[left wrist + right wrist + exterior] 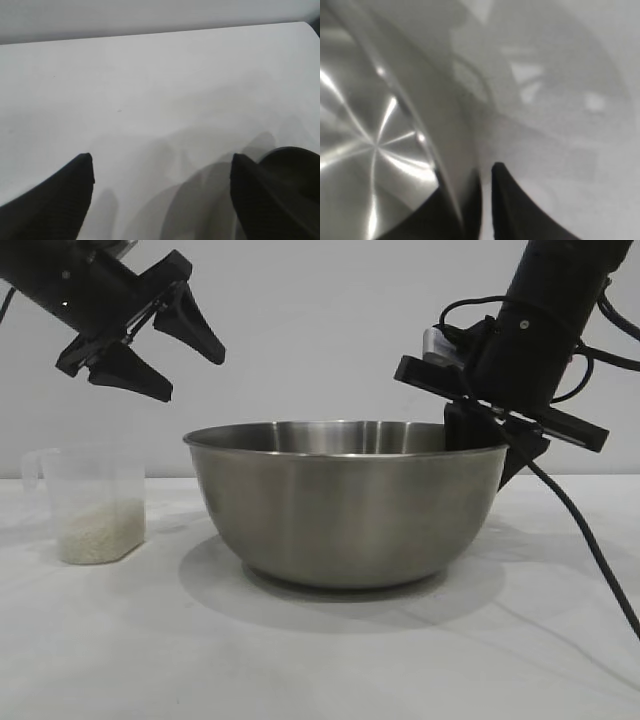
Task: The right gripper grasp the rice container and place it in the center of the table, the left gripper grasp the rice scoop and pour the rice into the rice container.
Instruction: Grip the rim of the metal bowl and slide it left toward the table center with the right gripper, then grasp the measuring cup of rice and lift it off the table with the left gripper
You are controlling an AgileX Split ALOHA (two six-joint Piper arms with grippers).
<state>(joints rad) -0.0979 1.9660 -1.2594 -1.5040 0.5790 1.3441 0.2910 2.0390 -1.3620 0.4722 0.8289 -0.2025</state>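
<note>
The rice container (350, 505), a big steel bowl, stands on the white table (320, 660) at its middle. My right gripper (490, 455) reaches down at the bowl's right rim. In the right wrist view the right gripper (485, 172) sits astride the rice container (370, 140), one finger inside the wall and one outside, close together on the rim. The rice scoop (90, 505), a clear cup with rice (100, 532) in its bottom, stands at the left of the bowl. My left gripper (190, 377) hangs open above the scoop, holding nothing. The left gripper (161, 157) sees mostly bare table.
A black cable (590, 550) trails from the right arm down across the table at the right. The table's near side in front of the bowl is bare white surface.
</note>
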